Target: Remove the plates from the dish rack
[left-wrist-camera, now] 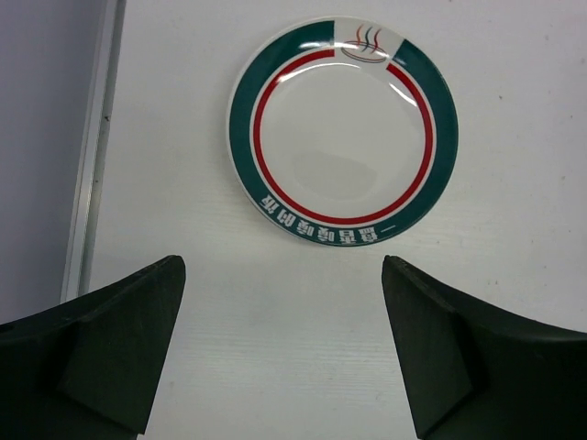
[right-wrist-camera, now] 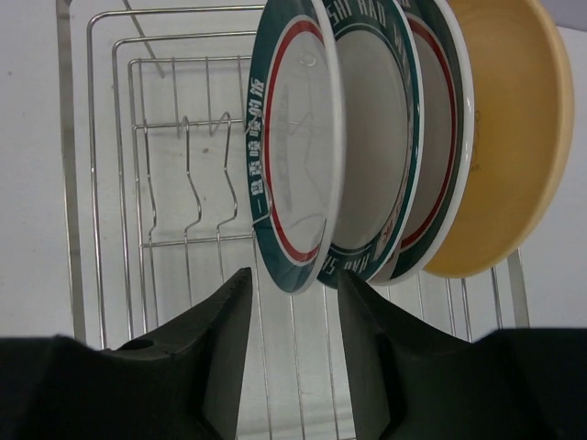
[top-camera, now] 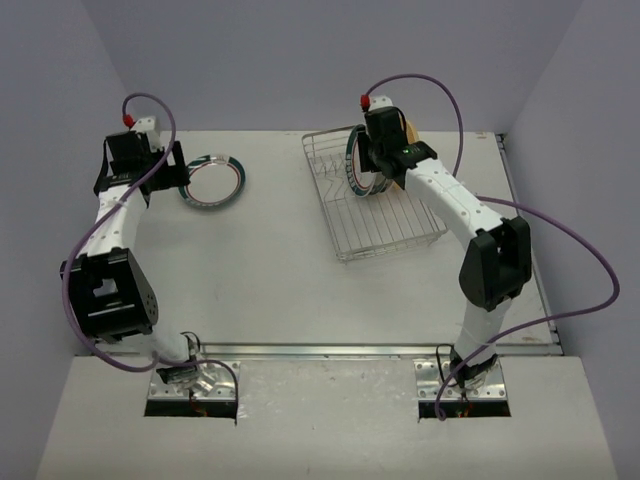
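A: How far along is the unloading?

B: Early, I'd judge. One flat plate [left-wrist-camera: 342,133] lies on the surface [top-camera: 280,260] at about ten o'clock in the overhead view. It is well apart from the dish rack [top-camera: 380,225], which sits near one o'clock. Four plates stand on edge at the rack's twelve o'clock end, so most of the job is left

A: Which one looks next?

B: Probably the front plate [right-wrist-camera: 293,156]. The right gripper [right-wrist-camera: 293,275] has a finger on each side of its lower rim, jaws apart, and I see no contact. Behind it stand the second plate [right-wrist-camera: 371,137] and third plate [right-wrist-camera: 442,137], then the tan plate [right-wrist-camera: 504,137] last in the row, toward one o'clock

A: And the other arm?

B: The left gripper [left-wrist-camera: 282,266] hangs over the surface, jaws wide apart with nothing between them. The flat plate is at twelve o'clock in its wrist view, not touching it

A: Materials?

B: The patterned plates are round, shallow and glossy; glazed ceramic or melamine, I cannot tell. Each has a white well, a thin red ring (except the second plate) and a teal band with white characters. The tan one is plain and smooth. The rack is thin bright wire in a rectangular grid, with low sides and wavy upright prongs [right-wrist-camera: 193,183]. The surface is flat, matte and off-white
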### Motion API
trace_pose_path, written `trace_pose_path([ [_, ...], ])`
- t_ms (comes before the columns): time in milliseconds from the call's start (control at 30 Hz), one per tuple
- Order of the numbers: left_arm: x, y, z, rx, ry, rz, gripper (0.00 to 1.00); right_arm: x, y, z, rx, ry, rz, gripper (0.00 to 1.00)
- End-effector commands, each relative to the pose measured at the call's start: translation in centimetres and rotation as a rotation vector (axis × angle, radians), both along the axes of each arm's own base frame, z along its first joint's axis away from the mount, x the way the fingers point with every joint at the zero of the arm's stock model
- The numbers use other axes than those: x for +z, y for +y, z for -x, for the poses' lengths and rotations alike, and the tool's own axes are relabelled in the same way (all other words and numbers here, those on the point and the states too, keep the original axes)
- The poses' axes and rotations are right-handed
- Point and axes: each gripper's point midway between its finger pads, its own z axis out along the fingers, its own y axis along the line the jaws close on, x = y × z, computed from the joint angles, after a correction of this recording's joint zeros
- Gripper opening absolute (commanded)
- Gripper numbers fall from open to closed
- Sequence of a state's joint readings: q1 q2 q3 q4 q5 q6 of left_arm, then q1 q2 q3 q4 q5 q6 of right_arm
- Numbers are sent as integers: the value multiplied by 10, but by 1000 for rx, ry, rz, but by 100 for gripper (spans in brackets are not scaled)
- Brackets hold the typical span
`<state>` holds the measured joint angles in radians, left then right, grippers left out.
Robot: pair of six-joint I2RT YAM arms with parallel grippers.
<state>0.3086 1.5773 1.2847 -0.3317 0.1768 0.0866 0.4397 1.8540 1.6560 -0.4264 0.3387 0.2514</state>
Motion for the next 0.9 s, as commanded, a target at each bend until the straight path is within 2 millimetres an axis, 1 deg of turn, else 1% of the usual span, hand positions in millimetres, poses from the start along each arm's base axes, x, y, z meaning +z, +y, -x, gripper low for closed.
trace_pose_path([
  [0, 48, -21, 2, -47, -136, -90, 87, 33, -13, -27, -77, -124, 52, 42],
  [67, 52, -26, 3, -52, -142, -80, 87, 30, -12, -31, -76, -126, 61, 42],
  [367, 63, -34, 12, -61, -155, -48, 87, 14, -10, -55, -89, -138, 123, 43],
  [400, 63, -35, 13, -61, -154, -47, 87, 15, -10, -57, -88, -145, 126, 43],
  [467, 65, -35, 14, -60, -157, -47, 87, 9, -8, -63, -80, -143, 136, 42],
  [533, 67, -35, 15, -60, -161, -49, 87, -2, -5, -68, -74, -125, 149, 43],
  [600, 67, -36, 16, -65, -159, -46, 87, -3, -5, -70, -75, -126, 162, 40],
  [633, 67, -37, 16, -64, -159, -43, 87, -3, -6, -71, -78, -129, 168, 36],
  [700, 68, -37, 16, -66, -161, -41, 87, 0, -7, -72, -81, -141, 180, 22],
  [733, 69, -37, 17, -65, -162, -38, 87, 3, -7, -73, -85, -150, 186, 11],
  [767, 69, -38, 17, -66, -164, -36, 87, 7, -7, -72, -87, -161, 192, 4],
  [800, 70, -38, 17, -67, -166, -35, 87, 12, -6, -72, -90, -174, 196, 0],
  [867, 71, -39, 17, -66, -168, -32, 87, 25, -8, -72, -104, -206, 205, 0],
])
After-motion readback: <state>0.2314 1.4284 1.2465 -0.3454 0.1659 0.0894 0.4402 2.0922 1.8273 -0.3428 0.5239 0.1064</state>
